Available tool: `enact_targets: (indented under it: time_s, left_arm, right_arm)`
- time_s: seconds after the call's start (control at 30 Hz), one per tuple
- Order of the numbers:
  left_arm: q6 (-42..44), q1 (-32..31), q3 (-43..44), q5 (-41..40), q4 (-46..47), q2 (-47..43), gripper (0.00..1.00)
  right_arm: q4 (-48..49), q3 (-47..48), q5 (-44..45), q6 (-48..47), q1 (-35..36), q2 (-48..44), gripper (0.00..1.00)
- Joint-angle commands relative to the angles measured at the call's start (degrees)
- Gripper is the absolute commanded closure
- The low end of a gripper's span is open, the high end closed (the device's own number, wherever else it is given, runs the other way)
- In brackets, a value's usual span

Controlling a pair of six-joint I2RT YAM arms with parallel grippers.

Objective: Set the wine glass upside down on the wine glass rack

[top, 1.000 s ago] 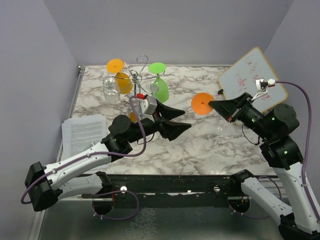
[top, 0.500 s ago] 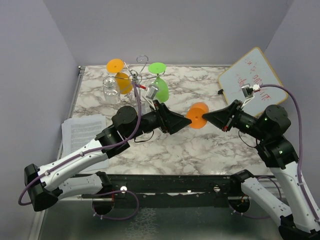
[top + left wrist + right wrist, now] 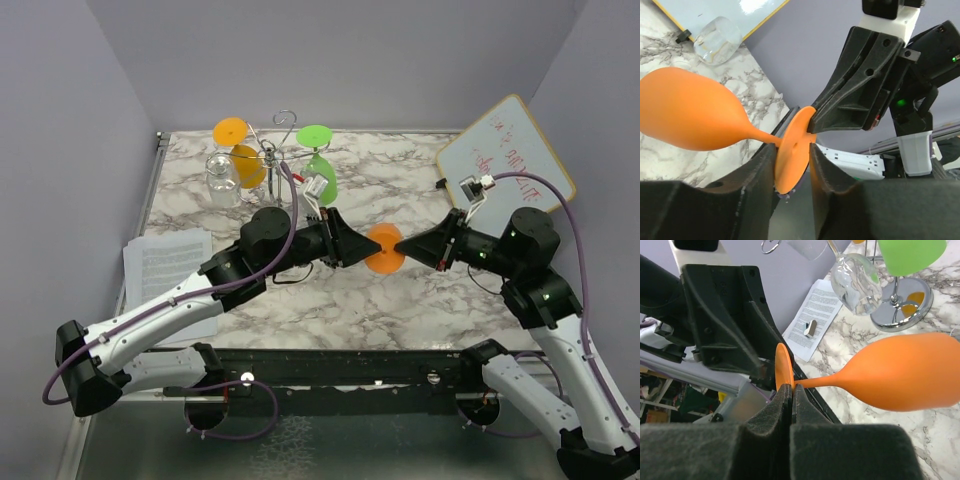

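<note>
R gripper [image 3: 405, 245]: pressed together on the foot rim of the wine glass [image 3: 905, 375]. In the R wrist view the thin orange disc is seen nipped edge-on between the pads [image 3: 767, 430].
L gripper [image 3: 352, 245]: nearly closed and still closing. Its fingers [image 3: 835, 200] are set either side of the same foot disc with slack visible, and firm contact can't be told.
Grippers, relation: opposed tip to tip across the foot, approx. mid-table.
Wine glass, detail: orange and opaque, carried by its foot only. Stem and bowl are seen clear of both grippers and lifted above the marble table [image 3: 400, 300]. It is not on the rack.
Wine glass rack [image 3: 270, 155]: silver wire, at the far L of the table, well apart from the held glass. Its round chrome base is visible in the R wrist view.
On rack: a green glass [image 3: 319, 175], a 2nd orange glass [image 3: 245, 165] and a clear glass [image 3: 222, 180] are hung bowl-down, feet uppermost.
Whiteboard [image 3: 505, 160]: propped at the far R, with red writing too small to be read.
Clear item [image 3: 715, 34]: glass-like, lying on the marble just beside the whiteboard edge. What it is can't be told.
Printed sheet [image 3: 165, 265]: laid at the L table edge, partly covered by the L arm.
</note>
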Motion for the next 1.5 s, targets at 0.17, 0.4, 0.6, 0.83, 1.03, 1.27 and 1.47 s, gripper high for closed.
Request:
enact_targets:
  time_s: [0.17, 0.4, 0.6, 0.83, 1.03, 1.27, 1.47]
  left_arm:
    - [0.55, -0.13, 2.12, 3.29, -5.20, -0.45, 1.00]
    - [-5.45, -0.15, 3.20, -5.86, -16.01, -4.99, 1.00]
    - [-12.87, -0.19, 5.87, -15.34, -26.98, -10.58, 1.00]
    - [-21.77, -0.19, 11.74, -25.83, -36.86, -12.48, 1.00]
    - [-27.59, -0.15, 16.10, -36.90, -42.99, -12.96, 1.00]
    - [-32.49, -0.20, 18.43, -48.69, -46.05, -15.94, 1.00]
    - [-30.77, -0.20, 20.84, -57.03, -47.14, -14.66, 1.00]
  right_arm:
    - [2.46, -2.35, -4.41, 0.00, -0.08, 0.95, 0.98]
    - [1.71, -2.71, -0.81, 1.61, -0.09, -0.63, 0.47]
    - [-3.30, 0.02, 6.67, 2.38, -0.03, -0.34, 0.33]
    - [-8.91, 3.13, 14.91, 5.12, -0.08, 0.64, 0.29]
    - [-11.37, 3.67, 19.97, 6.85, -0.09, -1.90, 0.29]
    - [-13.63, 5.28, 22.04, 8.58, -0.10, -2.88, 0.30]
    - [-14.37, 4.10, 22.58, 10.55, -0.10, -5.33, 0.30]
